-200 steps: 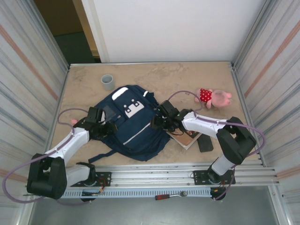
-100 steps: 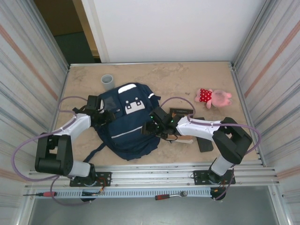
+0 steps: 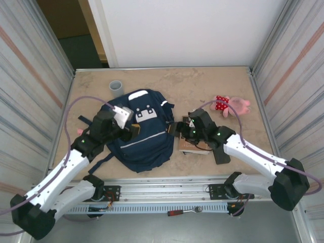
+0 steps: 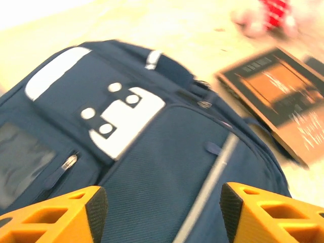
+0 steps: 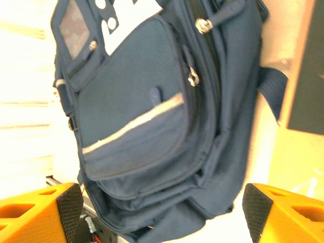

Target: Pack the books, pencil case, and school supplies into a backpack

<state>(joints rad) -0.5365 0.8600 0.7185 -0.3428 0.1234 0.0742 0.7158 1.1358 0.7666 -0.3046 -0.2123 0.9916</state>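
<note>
The navy backpack (image 3: 147, 139) lies flat in the middle of the table, white patches toward the far side, its pale stripe (image 4: 215, 174) across the front pocket. My left gripper (image 3: 133, 128) hovers open above its front (image 4: 152, 152), orange fingers (image 4: 61, 215) wide apart with nothing between them. My right gripper (image 3: 175, 127) is open beside the backpack's right edge (image 5: 147, 111). The brown book (image 4: 276, 96) with the orange picture lies right of the backpack, partly under my right arm (image 3: 190, 147). The school supplies are out of view.
A grey cup (image 3: 117, 88) stands behind the backpack. A pink and red plush toy (image 3: 232, 105) lies at the far right. A flat black oblong (image 3: 221, 154) rests next to the book. Metal walls close in both sides.
The backpack has slid left and turned. Both grippers have come off its sides: the left one rose above the front, the right one drew back over the book.
</note>
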